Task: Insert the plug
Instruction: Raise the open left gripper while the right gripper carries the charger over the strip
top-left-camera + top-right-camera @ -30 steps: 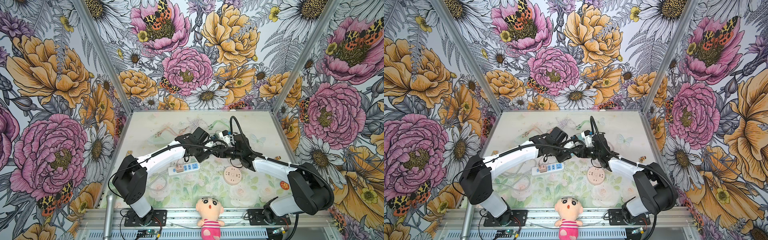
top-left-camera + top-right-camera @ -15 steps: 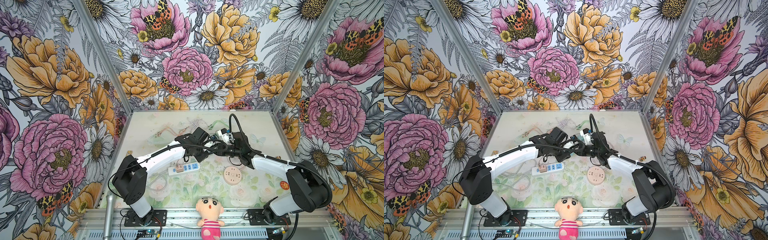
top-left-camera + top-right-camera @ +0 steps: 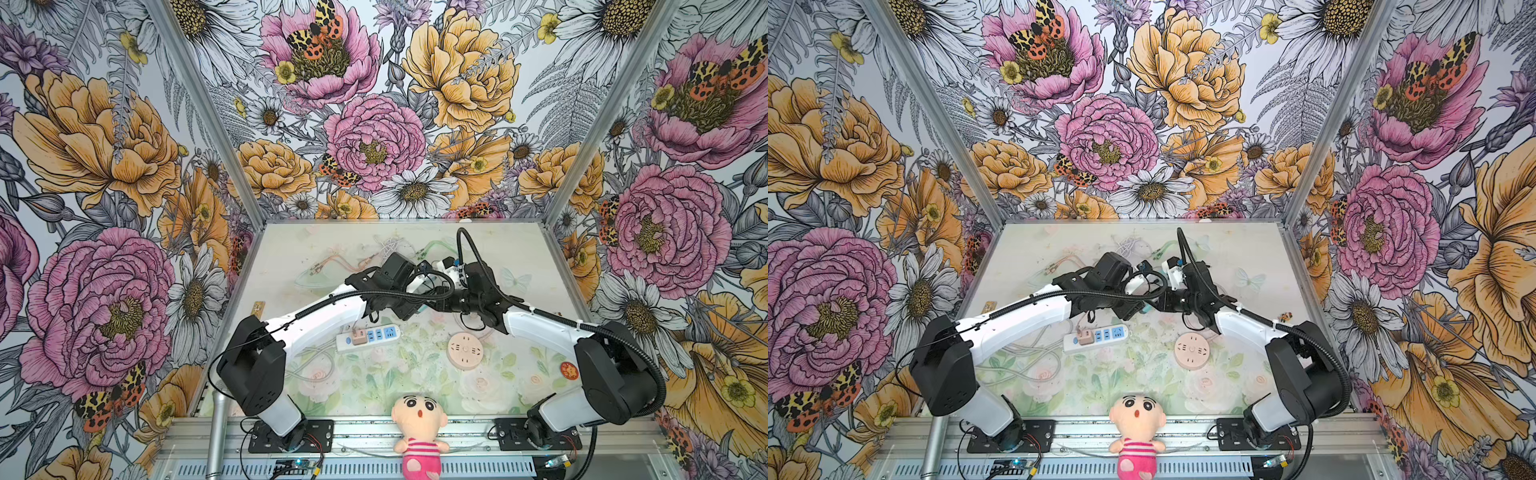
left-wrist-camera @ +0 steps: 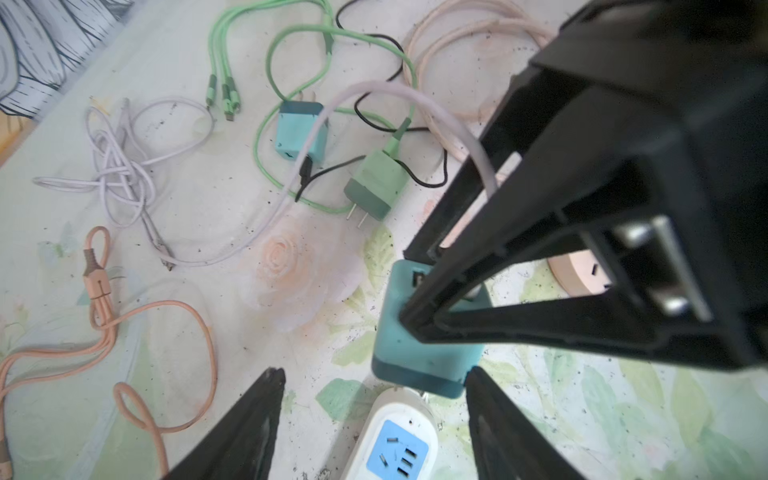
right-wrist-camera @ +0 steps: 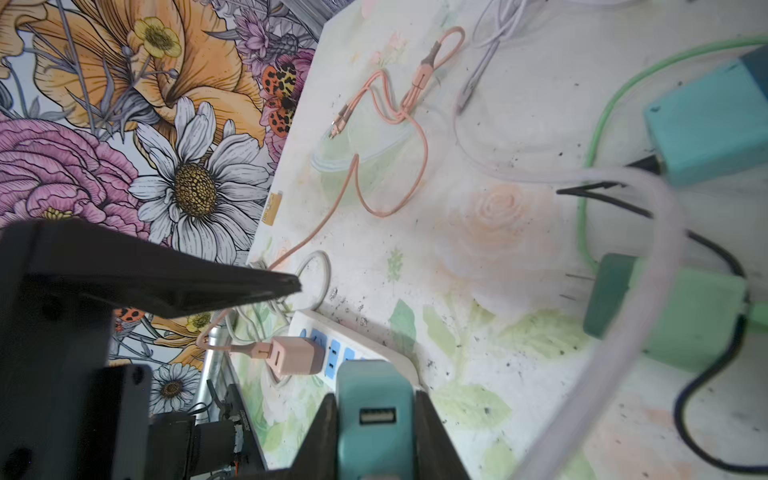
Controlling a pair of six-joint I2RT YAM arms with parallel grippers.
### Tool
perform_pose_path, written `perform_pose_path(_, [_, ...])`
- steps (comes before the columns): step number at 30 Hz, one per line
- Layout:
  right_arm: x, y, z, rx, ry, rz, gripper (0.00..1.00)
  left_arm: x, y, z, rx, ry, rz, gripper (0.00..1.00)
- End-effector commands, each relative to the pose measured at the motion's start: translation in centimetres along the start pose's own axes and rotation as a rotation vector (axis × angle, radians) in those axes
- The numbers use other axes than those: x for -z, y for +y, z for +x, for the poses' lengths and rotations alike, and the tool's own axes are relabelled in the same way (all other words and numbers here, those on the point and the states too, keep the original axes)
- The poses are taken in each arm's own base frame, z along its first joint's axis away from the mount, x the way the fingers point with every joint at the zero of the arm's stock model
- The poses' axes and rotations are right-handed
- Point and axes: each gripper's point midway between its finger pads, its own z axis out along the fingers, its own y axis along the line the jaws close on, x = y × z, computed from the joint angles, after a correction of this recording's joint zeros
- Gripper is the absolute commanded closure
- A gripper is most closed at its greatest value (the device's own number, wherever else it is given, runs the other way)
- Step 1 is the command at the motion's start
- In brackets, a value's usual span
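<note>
Right gripper (image 5: 375,399) is clamped on the teal plug (image 5: 376,444), fingers on its two flat sides, USB port facing the wrist camera. The plug hangs just over the end of the strip (image 4: 395,440), dark prong end toward the blue socket. Prongs are hidden, so can't tell if they touch the slots. Left gripper (image 4: 374,374) is spread wide, holding nothing, with one fingertip just beside the plug's lower corner

Risks, as I judge them:
- Strip lies loose on the table and nothing pins it. A push down could slide or tip it, and the prongs would skate off the socket face
- Prongs can't be seen, so alignment is a guess. If they're off the slots, the plug jams on the plastic
- The grip is on smooth sides only, so a jam could twist the plug in the pinch or pop it out
- The left fingertip is so close to the plug that a small move by either arm could knock it crooked
- A pale cable (image 4: 399,95) arcs up right by the right gripper and looks draped on it, though I'm not sure. It could snag and drag the loose chargers behind
- Pink charger (image 5: 291,353) already sits in the strip near the other end, so drifting that way would bump it
</note>
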Motion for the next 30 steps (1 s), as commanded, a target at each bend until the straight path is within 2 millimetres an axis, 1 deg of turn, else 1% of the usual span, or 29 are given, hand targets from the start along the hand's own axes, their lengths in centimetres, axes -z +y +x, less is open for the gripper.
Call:
perform_pose_path(1, [1.0,0.5,-1.2,0.069,-0.021,0.043,0.99,2.7,2.3,-1.2,0.085,-0.099,-0.093,0.29])
perform_pose_path(3, [1.2,0.7,-1.8,0.081,-0.037,0.054,0.99,3.7,3.3,-0.5,0.128,-0.099,-0.148,0.3])
perform_pose_path(7, [1.4,0.9,-2.9,0.096,-0.052,0.086,0.99,6.4,7.2,0.4,0.282,-0.123,-0.309,0.3])
perform_pose_path(11, [1.4,2.2,-3.5,0.178,-0.053,0.131,0.99,9.4,9.7,0.4,0.443,-0.202,-0.343,0.29])
perform_pose_path(14, [1.1,3.4,-3.4,0.258,-0.026,0.156,0.99,11.1,11.3,0.8,0.523,-0.238,-0.374,0.28])
perform_pose_path(18, [0.6,5.1,-3.4,0.348,-0.008,0.118,0.98,12.5,12.6,1.7,0.595,-0.268,-0.377,0.28])
perform_pose_path(21, [0.5,5.9,-3.5,0.425,0.017,0.119,0.99,13.2,13.6,2.6,0.64,-0.278,-0.39,0.28])
perform_pose_path(25, [0.2,7.5,-2.9,0.579,0.076,0.116,1.0,14.3,14.9,3.6,0.683,-0.295,-0.426,0.27])
perform_pose_path(26, [0.1,7.9,-2.7,0.634,0.085,0.115,1.0,14.5,15.1,3.8,0.686,-0.298,-0.433,0.27])
perform_pose_path(27, [0.0,8.2,-2.5,0.677,0.093,0.112,1.0,14.4,14.8,3.6,0.681,-0.301,-0.404,0.27])
perform_pose_path(30, [-0.4,9.3,-1.7,0.798,0.111,0.089,1.0,14.5,14.8,3.8,0.675,-0.301,-0.406,0.27])
